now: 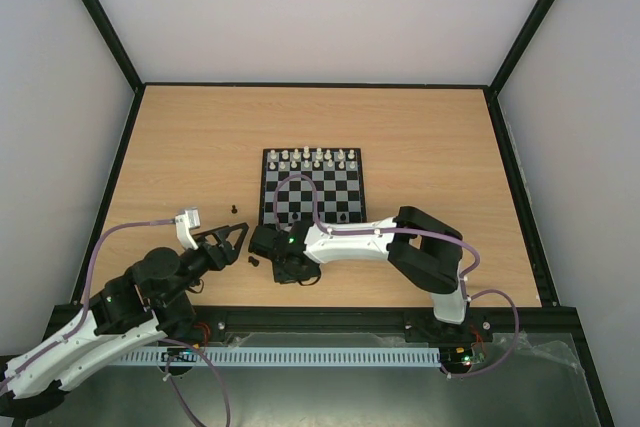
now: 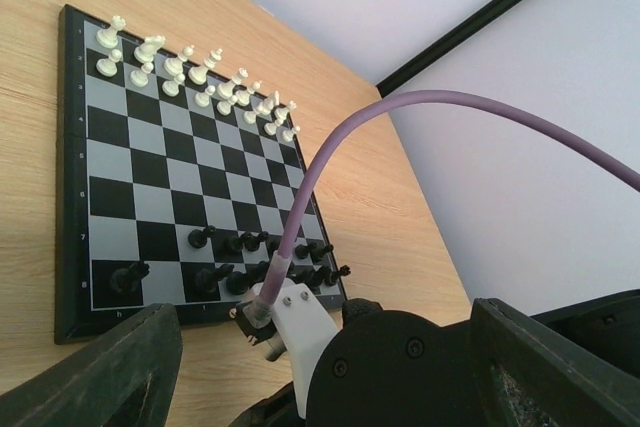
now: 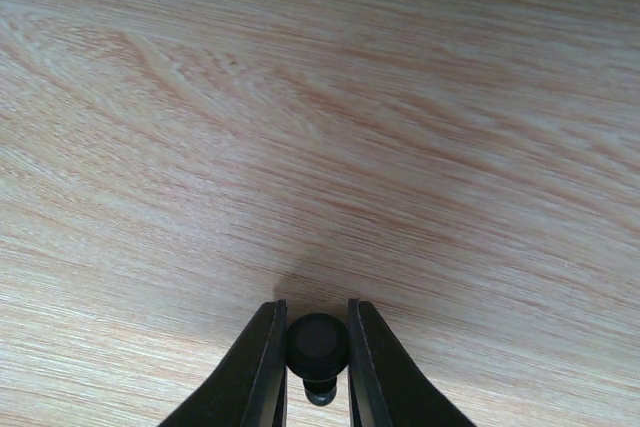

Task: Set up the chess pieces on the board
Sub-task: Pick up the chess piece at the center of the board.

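Item, my right fingers: closed on one black chess piece, its round base pinched between both tips, low over the bare wooden worktop just off the near left corner of the board. Item, my left fingers: spread wide, over the worktop left of the right ones, facing the board. Item, board: white pieces lined on its two far rows, black pieces partly filling the two near rows, one loose black piece on the worktop just left of it.
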